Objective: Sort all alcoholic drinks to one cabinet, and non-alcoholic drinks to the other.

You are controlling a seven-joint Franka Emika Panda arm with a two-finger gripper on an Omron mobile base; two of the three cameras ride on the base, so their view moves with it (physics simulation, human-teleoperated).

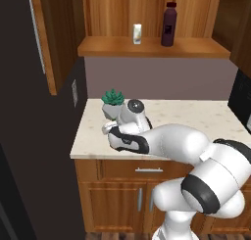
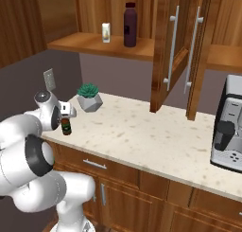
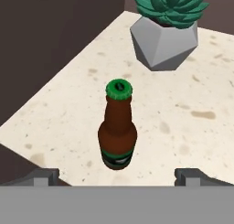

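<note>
A brown beer bottle [image 3: 117,136] with a green cap and green label stands upright on the speckled counter [image 3: 196,127], near its left end. My gripper [image 3: 118,176] hovers just above and behind it, open, with one fingertip on each side and nothing held. From the right base view the bottle [image 2: 66,127] stands right under the gripper [image 2: 67,117]. A small white carton [image 1: 138,34] and a tall dark purple bottle [image 1: 169,24] stand side by side on the shelf of the open upper cabinet [image 1: 147,47].
A succulent in a grey faceted pot [image 3: 167,33] sits just beyond the bottle. Open cabinet doors [image 2: 174,51] hang over the counter's middle. A coffee machine [image 2: 229,131] stands at the right end. A dark wall [image 1: 29,136] borders the counter's left edge.
</note>
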